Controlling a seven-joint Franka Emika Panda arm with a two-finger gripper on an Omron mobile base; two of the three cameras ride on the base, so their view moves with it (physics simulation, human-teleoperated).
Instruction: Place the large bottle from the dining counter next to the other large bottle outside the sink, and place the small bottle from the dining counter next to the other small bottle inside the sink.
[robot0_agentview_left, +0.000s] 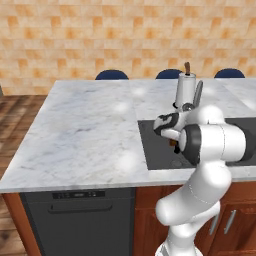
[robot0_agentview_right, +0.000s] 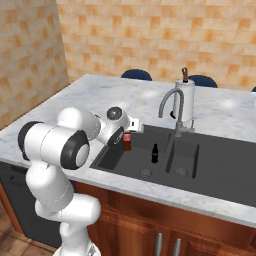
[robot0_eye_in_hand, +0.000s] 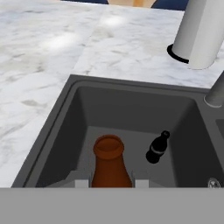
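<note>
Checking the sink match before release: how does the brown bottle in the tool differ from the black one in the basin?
Colour: the brown bottle is orange-brown; the black bottle is near black.
Support: the brown bottle is clamped in the tool; the black bottle stands free on the sink floor.
Build: the brown bottle looks wider in the right base view; the black bottle is slimmer.
Shared: both upright, in the same basin.
</note>
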